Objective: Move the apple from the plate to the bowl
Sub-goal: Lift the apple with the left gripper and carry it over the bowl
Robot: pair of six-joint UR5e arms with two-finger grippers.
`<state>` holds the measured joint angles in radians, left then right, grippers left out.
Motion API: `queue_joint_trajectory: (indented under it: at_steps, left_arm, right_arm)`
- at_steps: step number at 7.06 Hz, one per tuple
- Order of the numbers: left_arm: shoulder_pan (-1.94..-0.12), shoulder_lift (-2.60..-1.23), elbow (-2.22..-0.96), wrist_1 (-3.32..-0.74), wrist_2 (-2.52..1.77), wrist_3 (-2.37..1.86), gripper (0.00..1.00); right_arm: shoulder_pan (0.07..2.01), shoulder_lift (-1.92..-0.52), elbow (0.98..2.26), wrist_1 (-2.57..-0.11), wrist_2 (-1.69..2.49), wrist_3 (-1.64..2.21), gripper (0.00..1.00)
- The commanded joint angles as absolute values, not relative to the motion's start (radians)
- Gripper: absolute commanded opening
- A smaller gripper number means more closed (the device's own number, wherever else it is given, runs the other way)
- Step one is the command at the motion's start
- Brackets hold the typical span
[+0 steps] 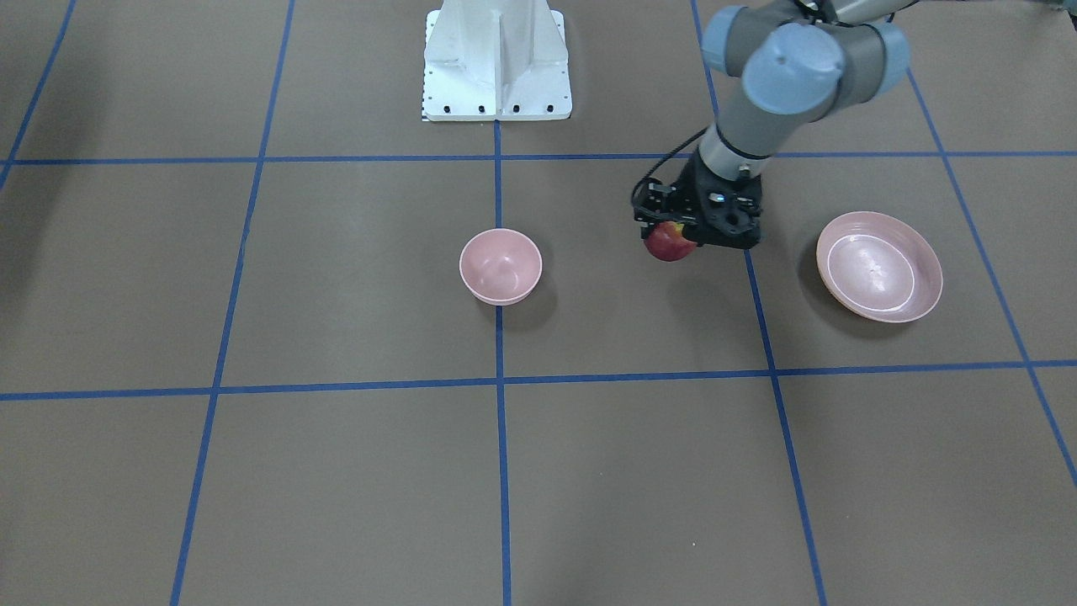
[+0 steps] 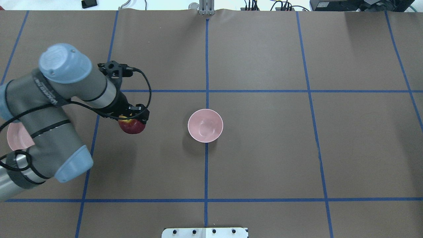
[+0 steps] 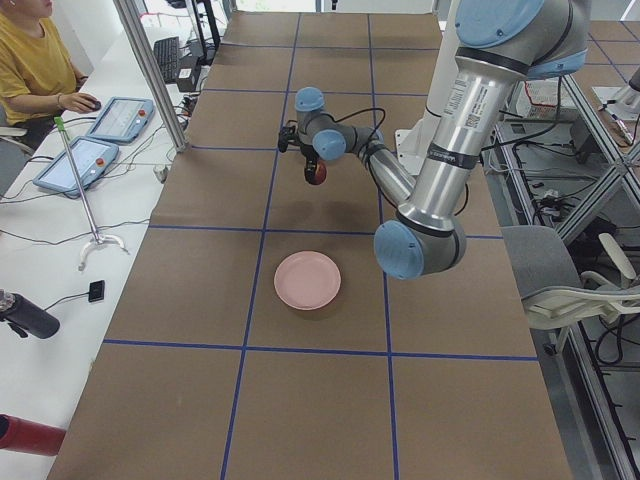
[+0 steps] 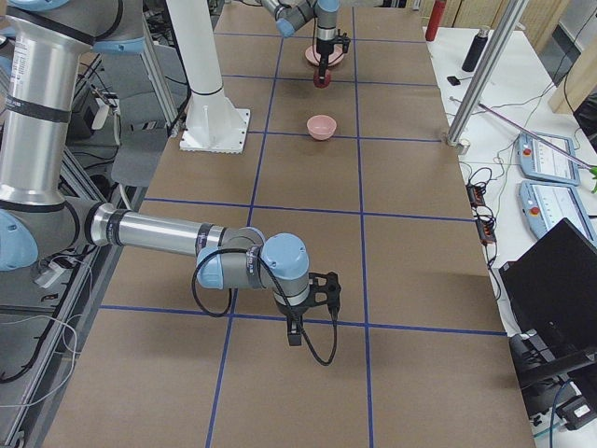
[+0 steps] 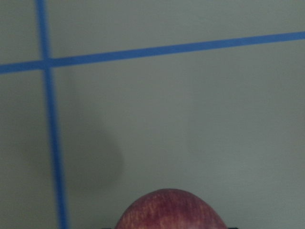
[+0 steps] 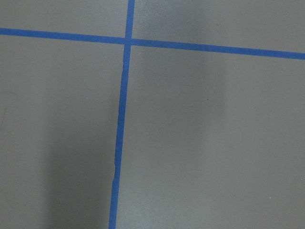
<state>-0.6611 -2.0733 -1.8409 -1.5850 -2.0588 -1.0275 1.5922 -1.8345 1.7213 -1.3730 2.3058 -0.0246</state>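
Left claw (image 1: 671, 238) closed, aloft.

- No word, number or brand can be read for certain.
- Left arm (image 2: 46, 92): a line of dark lettering runs along its grey sleeve, too small to read.
- Silver tube (image 3: 462, 108) of that arm: dark print along it, likewise illegible.
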Motion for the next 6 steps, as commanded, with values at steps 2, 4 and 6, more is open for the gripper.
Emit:
queue_joint_trajectory:
  at_steps: [2, 4, 6]
  left_arm:
    - [-0.583, -2.365, -1.650, -1.457, -1.981, -1.184, 0.35]
    - [-0.548, -2.452, -1.526, -1.552, -1.971, -1.268, 0.35]
    - [-0.508, -2.499, -1.416, -1.632, -1.912, -1.289, 0.38]
  right_arm:
    - [1.592, -1.836, 1.721, -1.373, 2.307, -0.023, 1.00]
    - [1.592, -1.836, 1.723, -1.373, 2.309, -0.023, 1.00]
    - [1.592, -1.836, 1.721, -1.373, 2.310, -0.023, 1.00]
